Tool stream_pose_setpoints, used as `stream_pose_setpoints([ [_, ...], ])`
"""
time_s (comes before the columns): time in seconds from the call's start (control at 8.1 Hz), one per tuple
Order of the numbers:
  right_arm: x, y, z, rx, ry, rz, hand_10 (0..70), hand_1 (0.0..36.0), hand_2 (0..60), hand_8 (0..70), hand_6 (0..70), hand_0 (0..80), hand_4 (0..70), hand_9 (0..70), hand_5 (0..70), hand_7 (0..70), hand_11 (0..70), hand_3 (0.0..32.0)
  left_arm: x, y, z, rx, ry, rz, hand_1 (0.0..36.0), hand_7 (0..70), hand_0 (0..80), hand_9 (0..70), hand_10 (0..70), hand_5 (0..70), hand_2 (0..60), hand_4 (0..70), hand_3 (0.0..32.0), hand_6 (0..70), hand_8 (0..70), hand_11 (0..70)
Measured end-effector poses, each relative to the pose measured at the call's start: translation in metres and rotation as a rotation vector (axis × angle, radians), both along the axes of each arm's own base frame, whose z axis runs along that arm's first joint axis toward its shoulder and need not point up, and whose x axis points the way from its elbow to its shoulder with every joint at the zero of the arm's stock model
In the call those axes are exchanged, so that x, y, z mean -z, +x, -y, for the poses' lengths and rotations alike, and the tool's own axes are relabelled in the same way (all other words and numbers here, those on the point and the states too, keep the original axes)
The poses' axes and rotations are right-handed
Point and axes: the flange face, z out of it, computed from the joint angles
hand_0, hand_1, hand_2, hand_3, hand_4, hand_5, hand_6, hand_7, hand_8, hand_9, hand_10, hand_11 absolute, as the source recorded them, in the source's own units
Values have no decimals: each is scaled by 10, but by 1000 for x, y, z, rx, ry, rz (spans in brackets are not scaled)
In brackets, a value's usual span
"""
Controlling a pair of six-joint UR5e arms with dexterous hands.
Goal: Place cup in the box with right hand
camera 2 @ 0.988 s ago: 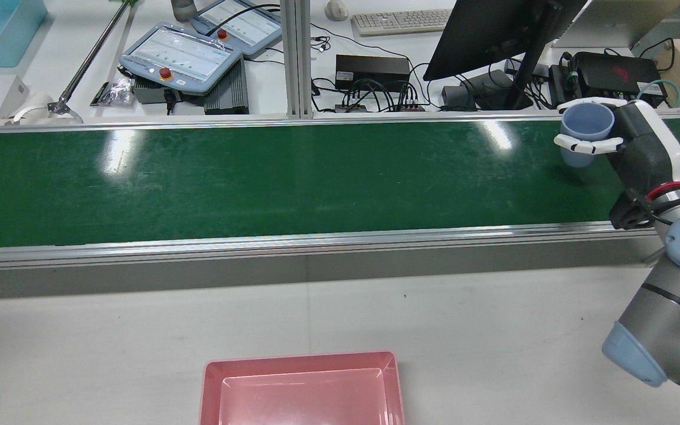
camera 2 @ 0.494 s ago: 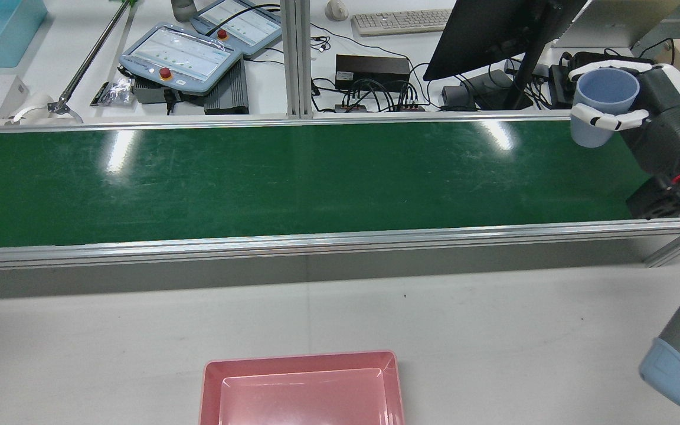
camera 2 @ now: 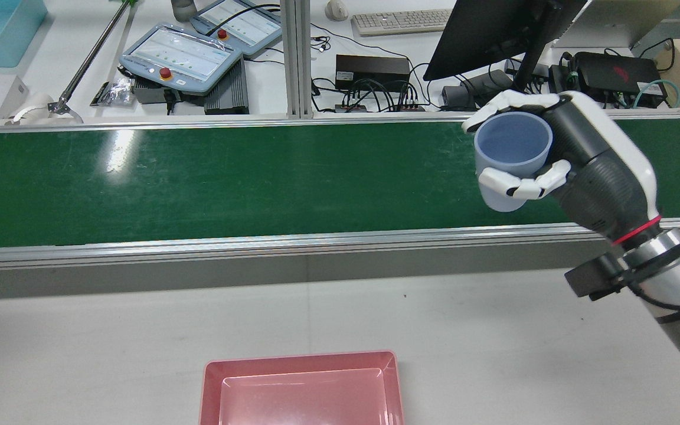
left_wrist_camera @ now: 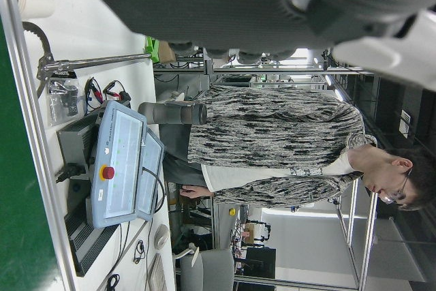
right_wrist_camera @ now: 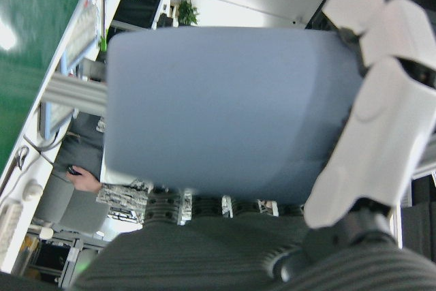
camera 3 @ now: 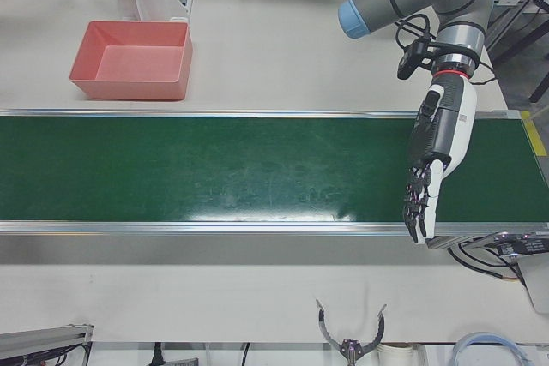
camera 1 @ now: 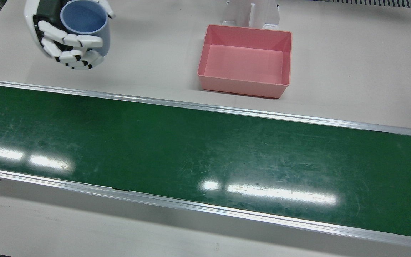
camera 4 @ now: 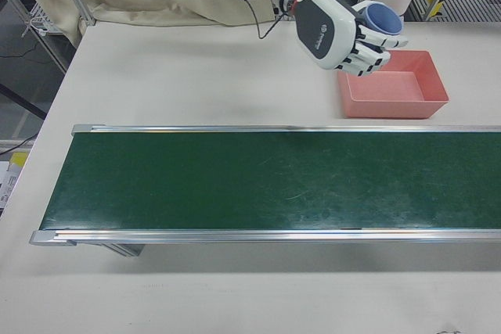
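Right hand [camera 2: 558, 159] holds the blue cup [camera 2: 512, 158], fingers wrapped around its wall, mouth up, lifted clear of the green belt [camera 2: 228, 183]. In the front view the cup [camera 1: 87, 26] is above the pale table [camera 1: 155, 60], well apart from the pink box [camera 1: 244, 60], which is empty. Left hand [camera 3: 433, 165] hangs over the belt's far end, fingers apart and extended, holding nothing.

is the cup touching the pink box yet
Apart. The front view shows the cup gripped in the right hand, with bare table between it and the pink box.
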Motion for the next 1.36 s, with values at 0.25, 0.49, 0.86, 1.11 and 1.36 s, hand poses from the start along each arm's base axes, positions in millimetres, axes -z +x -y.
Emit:
stream_pose_setpoints([
  [0.25,22,-85,-64,100,9,-52,700,344,600,700,415,564,587,700,214,700,700,0,0,0,0,0,0,0,0,0,0,0,0,0,0,0,0,0,0,0],
  [0.49,13,-156,-98,163,15,-68,516,232,344,487,277,578,446,700,152,700,700,0,0,0,0,0,0,0,0,0,0,0,0,0,0,0,0,0,0,0],
  [0.86,-18,-226,-127,237,14,-104,3,101,7,40,26,550,193,78,49,59,22,0,0,0,0,0,0,0,0,0,0,0,0,0,0,0,0,0,0,0],
  [1.11,-24,-245,-147,281,16,-115,0,49,7,52,23,494,150,97,34,70,0,0,0,0,0,0,0,0,0,0,0,0,0,0,0,0,0,0,0,0],
  [1.36,-24,-250,-156,308,21,-112,0,41,11,63,26,482,152,115,32,86,0,0,-1,0,0,0,-1,0,0,0,0,0,0,0,0,0,0,0,0,0],
])
